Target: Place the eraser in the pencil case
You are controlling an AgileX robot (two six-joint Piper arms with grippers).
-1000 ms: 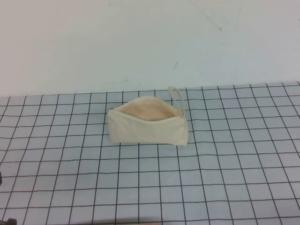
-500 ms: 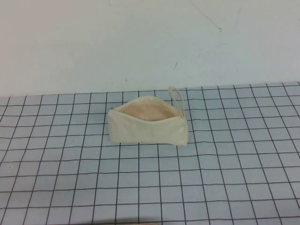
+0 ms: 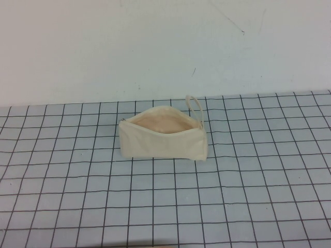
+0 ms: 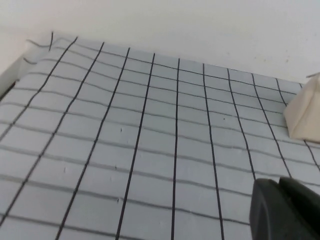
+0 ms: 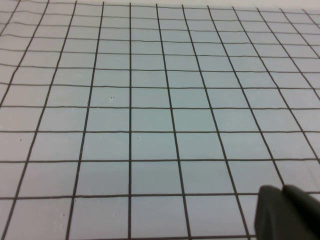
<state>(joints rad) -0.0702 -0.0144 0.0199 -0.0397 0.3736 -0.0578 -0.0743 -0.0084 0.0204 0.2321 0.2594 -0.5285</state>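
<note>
The cream pencil case [image 3: 163, 143] lies in the middle of the gridded mat with its zip open and the peach lining showing. Its loop strap [image 3: 195, 106] sticks up at its right end. One corner of the case shows in the left wrist view [image 4: 304, 112]. The eraser is not visible in any view. Neither gripper shows in the high view. My left gripper [image 4: 280, 183] is shut and empty, low over the mat to the left of the case. My right gripper [image 5: 283, 189] is shut and empty over bare mat.
The blue-grey mat with black grid lines [image 3: 248, 196] covers the table up to a white back wall [image 3: 155, 46]. The mat's left edge is wavy near the wall [image 4: 37, 47].
A dark part of the left arm showed at the lower left edge of the high view one second ago. It has left that view. The pencil case has not moved.
</note>
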